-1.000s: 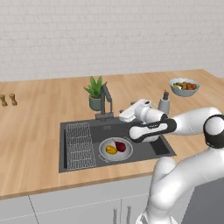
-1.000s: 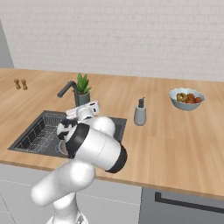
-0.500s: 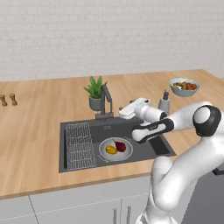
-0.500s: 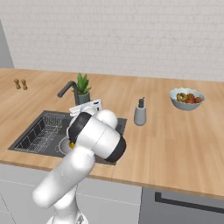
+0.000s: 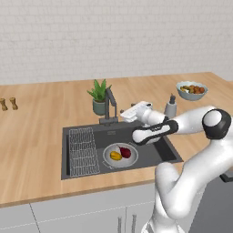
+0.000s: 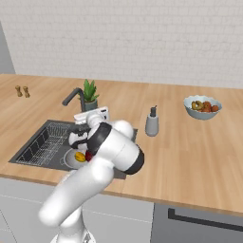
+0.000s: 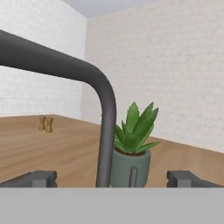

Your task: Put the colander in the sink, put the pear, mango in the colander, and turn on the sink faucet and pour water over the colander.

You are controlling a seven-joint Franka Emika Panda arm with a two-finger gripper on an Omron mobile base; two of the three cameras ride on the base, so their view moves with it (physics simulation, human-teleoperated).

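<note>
Hand view shows the two dark tips of the gripper (image 7: 112, 178) set far apart, so the pincer is open and holds nothing; the upright neck of the sink faucet (image 7: 104, 144) stands between them, just ahead, and its spout bends away to the upper left; this placing suggests that the robot lines up on the tap, probably to reach its lever or swing the spout, since the fruit is already in place. Behind the neck is a potted plant (image 7: 131, 151), and a thin grey stub in front of the pot may be the lever, but this is hard to tell.

In the left base view the gripper (image 5: 129, 113) hangs beside the faucet (image 5: 109, 107) at the back edge of the sink (image 5: 75, 170); the colander (image 5: 108, 159) sits in the basin with the mango (image 5: 116, 155) and the pear (image 5: 125, 152) inside, touching, and the wire rack (image 5: 83, 150) lies to the left.

No water is visible yet; the faucet base is cut off in the hand view; in the right base view the arm covers much of the colander.
</note>
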